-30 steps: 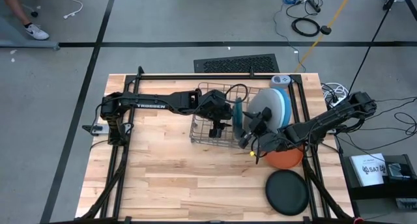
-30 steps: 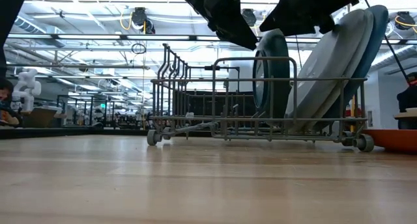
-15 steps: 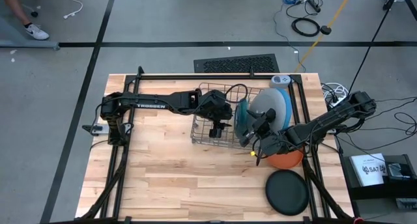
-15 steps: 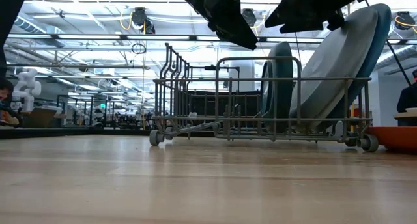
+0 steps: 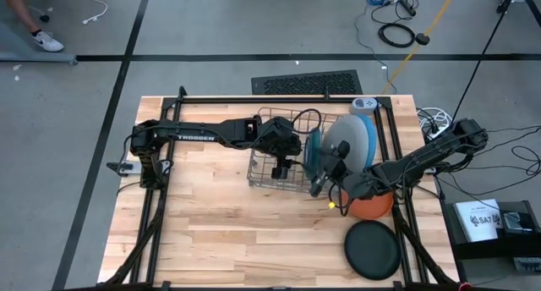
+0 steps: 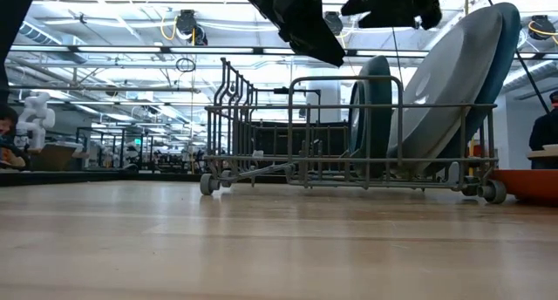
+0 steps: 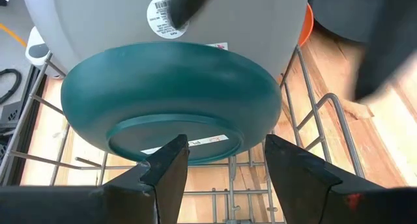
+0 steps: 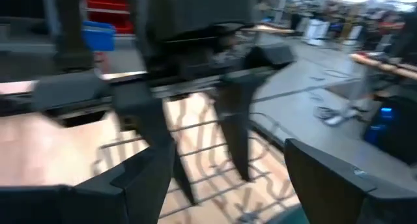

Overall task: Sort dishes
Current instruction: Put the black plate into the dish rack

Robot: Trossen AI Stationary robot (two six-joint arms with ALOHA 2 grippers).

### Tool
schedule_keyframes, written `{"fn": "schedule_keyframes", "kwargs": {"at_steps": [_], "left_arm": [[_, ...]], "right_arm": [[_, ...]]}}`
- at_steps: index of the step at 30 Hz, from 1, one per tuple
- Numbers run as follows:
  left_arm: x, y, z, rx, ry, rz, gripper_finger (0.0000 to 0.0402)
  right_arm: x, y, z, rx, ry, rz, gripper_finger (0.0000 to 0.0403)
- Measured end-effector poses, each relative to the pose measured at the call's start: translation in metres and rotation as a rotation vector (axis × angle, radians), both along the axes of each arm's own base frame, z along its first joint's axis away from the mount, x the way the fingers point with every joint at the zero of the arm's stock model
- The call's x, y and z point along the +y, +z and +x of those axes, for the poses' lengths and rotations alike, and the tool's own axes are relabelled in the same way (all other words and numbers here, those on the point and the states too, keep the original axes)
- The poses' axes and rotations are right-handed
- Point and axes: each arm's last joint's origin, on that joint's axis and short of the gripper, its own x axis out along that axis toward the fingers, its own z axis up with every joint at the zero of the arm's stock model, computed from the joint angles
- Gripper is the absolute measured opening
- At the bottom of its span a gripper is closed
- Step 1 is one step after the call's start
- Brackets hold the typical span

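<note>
A teal plate (image 5: 313,147) stands on its rim in the wire rack (image 5: 275,160) and leans toward a grey plate (image 5: 345,139). The grey plate leans on a blue plate (image 5: 369,132) behind it. My left gripper (image 5: 285,162) hovers open over the rack, its fingers facing the teal plate's underside (image 7: 172,97). My right gripper (image 5: 321,179) is open and empty above the rack's near right corner, beside the teal plate. An orange plate (image 5: 374,208) and a black plate (image 5: 372,249) lie flat on the table.
The rack stands on small wheels (image 6: 206,184) on the wooden table. A pale blue round thing (image 5: 363,105) sits at the far edge behind the plates. A black frame (image 5: 279,99) runs round the table. Bare wood lies at the near left (image 5: 211,232).
The teal plate has tipped from near upright to lean toward the grey plate, its lower rim staying in the rack. My right gripper has risen from the teal plate's top and moved a little toward the near edge.
</note>
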Motion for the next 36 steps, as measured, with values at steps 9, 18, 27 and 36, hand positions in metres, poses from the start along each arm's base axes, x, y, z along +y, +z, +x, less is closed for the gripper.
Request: {"fn": "schedule_keyframes", "kwargs": {"at_steps": [9,18,27,36], "left_arm": [[-0.001,0.0,0.0,0.002,0.001,-0.028,0.0205],[-0.003,0.009,-0.008,0.011,-0.016,-0.047,0.0205],[-0.007,0.041,-0.036,0.0,0.008,-0.055,0.0205],[-0.007,0.063,-0.063,0.026,0.065,0.001,0.0205]], "right_arm": [[0.01,0.008,0.005,-0.052,0.277,0.05,0.0295],[0.033,0.03,-0.009,-0.024,0.401,-0.049,0.0283],[0.043,0.04,-0.06,0.037,0.315,-0.023,0.0193],[0.042,0.056,-0.095,0.013,0.336,-0.048,0.0011]]}}
